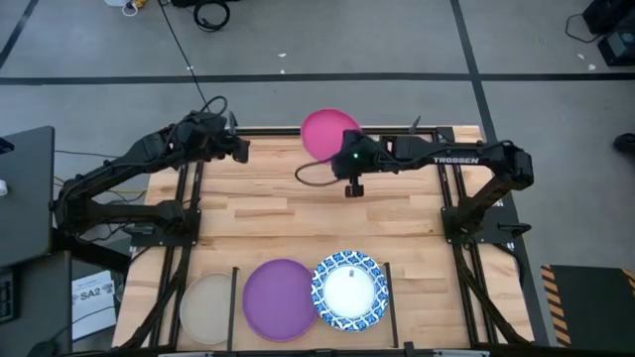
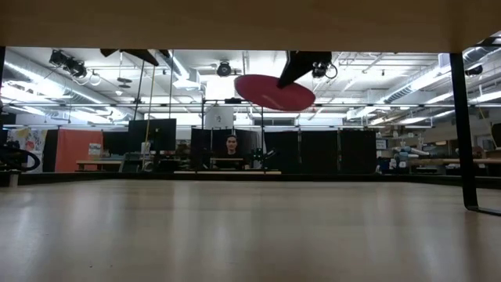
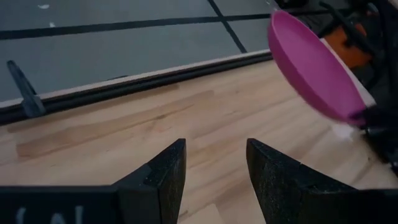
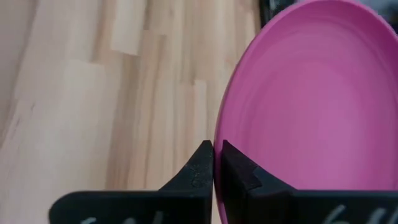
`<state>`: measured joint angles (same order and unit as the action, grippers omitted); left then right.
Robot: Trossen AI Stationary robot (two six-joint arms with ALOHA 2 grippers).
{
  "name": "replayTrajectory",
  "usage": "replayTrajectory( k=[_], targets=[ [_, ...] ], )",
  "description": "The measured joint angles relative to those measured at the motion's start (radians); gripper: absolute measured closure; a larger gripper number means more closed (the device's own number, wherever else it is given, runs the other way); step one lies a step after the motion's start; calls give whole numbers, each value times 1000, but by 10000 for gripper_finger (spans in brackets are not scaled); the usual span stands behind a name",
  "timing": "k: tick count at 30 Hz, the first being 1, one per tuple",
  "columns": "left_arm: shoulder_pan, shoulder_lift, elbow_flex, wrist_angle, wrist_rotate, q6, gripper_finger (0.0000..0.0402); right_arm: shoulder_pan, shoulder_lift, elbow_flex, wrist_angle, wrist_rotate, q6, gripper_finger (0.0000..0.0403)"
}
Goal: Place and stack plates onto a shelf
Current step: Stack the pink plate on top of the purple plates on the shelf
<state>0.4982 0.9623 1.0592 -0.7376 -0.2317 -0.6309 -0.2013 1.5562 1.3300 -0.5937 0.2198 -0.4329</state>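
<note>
Magenta plate hangs above the table's far edge, rim pinched by right gripper; left gripper gapes.

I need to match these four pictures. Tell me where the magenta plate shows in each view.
High view: magenta plate at the table's far edge, top centre, gripped by the right claw.
Low view: in the air, upper centre.
Left wrist view: upper right, tilted.
Right wrist view: fills the right side, rim pinched.
Shared landmark: the light-wood table.

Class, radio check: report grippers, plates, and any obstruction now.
Right gripper shut on magenta plate, lifted. Left gripper open, empty, waiting. Beige, purple, blue-rimmed plates on shelf. Nothing blocking.
</note>
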Motion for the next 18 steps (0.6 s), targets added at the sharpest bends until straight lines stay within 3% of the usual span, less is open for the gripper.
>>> replayTrajectory(
  k=[9,18],
  targets=[
    [15,2,0,41,102,-16,228,115,0,0,14,154,-189,387],
    [-11,41,-1,179,162,-66,228,201,0,0,62,212,-311,386]
  ],
)
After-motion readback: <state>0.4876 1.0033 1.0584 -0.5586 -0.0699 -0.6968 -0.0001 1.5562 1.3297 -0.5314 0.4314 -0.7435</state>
